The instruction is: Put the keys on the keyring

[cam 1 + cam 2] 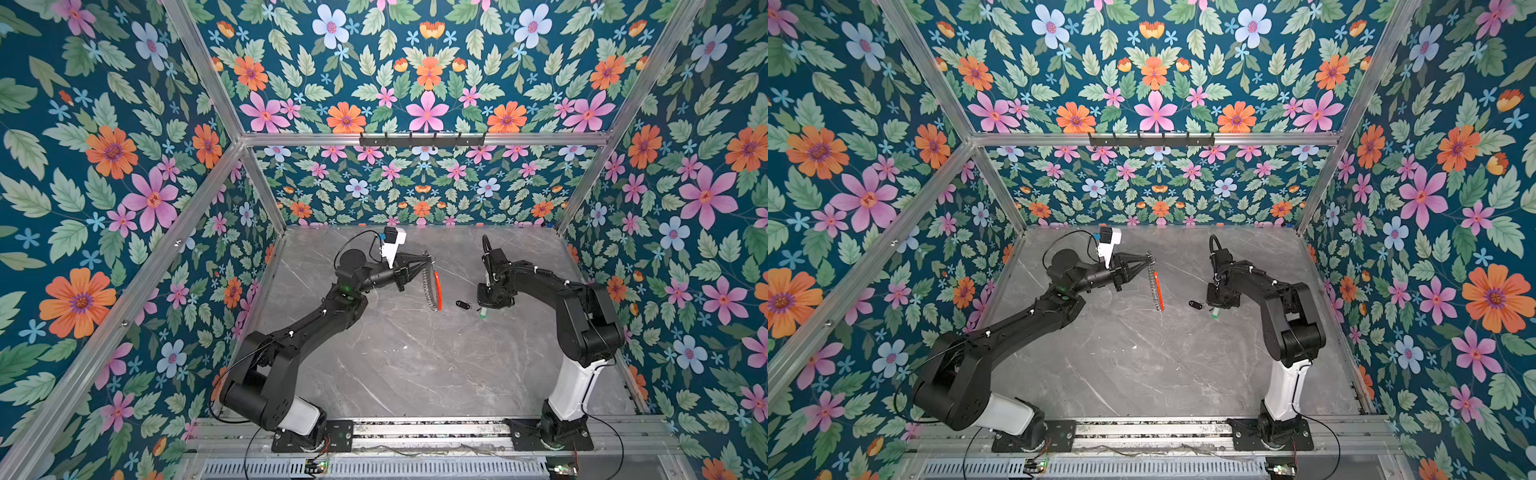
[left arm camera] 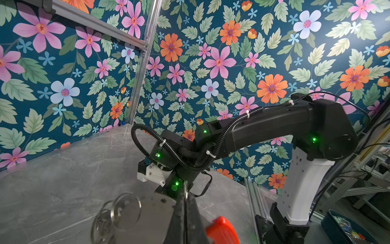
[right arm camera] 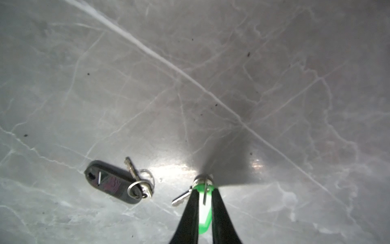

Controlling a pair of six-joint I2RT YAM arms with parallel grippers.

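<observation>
In both top views the keyring (image 1: 432,286) (image 1: 1158,291) hangs edge-on above the table, grey with a red-orange arc. My left gripper (image 1: 429,259) (image 1: 1149,258) is shut on its upper end. The left wrist view shows the flat grey plate (image 2: 152,213), its split rings (image 2: 124,209) and the red-orange section (image 2: 221,231) beside my shut left gripper (image 2: 185,202). One of the keys, with a black oval fob (image 1: 462,305) (image 3: 114,182), lies on the table. The green-tagged key (image 1: 483,313) (image 3: 204,213) sits between the fingers of my right gripper (image 1: 484,307) (image 3: 204,188), which are still closing on its tag.
The grey marble table (image 1: 395,353) is enclosed by floral walls and aluminium posts. A black hook rail (image 1: 422,140) is mounted on the back crossbar. The right arm (image 2: 274,124) fills the middle of the left wrist view. A blue bin (image 2: 348,228) stands outside the frame.
</observation>
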